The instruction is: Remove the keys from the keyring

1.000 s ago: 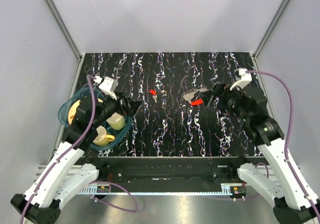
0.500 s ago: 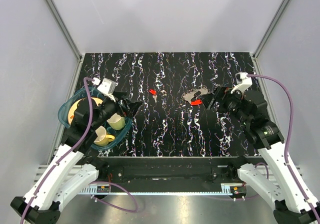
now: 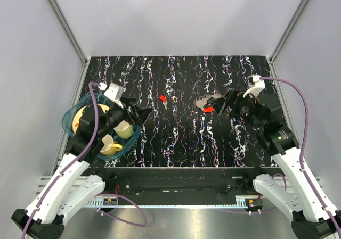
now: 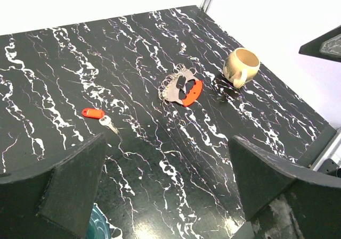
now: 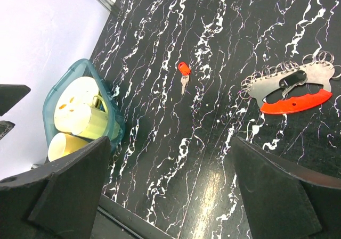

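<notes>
The keyring (image 3: 206,102) lies on the black marbled table right of centre: a grey fob with several thin rings and a red curved edge (image 3: 209,109). It also shows in the left wrist view (image 4: 180,87) and the right wrist view (image 5: 282,84). One key with a red head (image 3: 163,98) lies loose to its left, also in the left wrist view (image 4: 94,113) and the right wrist view (image 5: 184,68). My right gripper (image 3: 221,105) is open, just right of the keyring. My left gripper (image 3: 143,114) is open and empty over the basket's right edge.
A teal basket (image 3: 69,116) with cream and yellow cups (image 3: 123,128) stands at the left, also in the right wrist view (image 5: 53,98). A tan mug (image 4: 241,66) stands just right of the keyring, hidden under my right arm in the top view.
My right arm drew back a little from the keyring, then edged towards it again. The keyring, the loose key and the left arm have not moved.
</notes>
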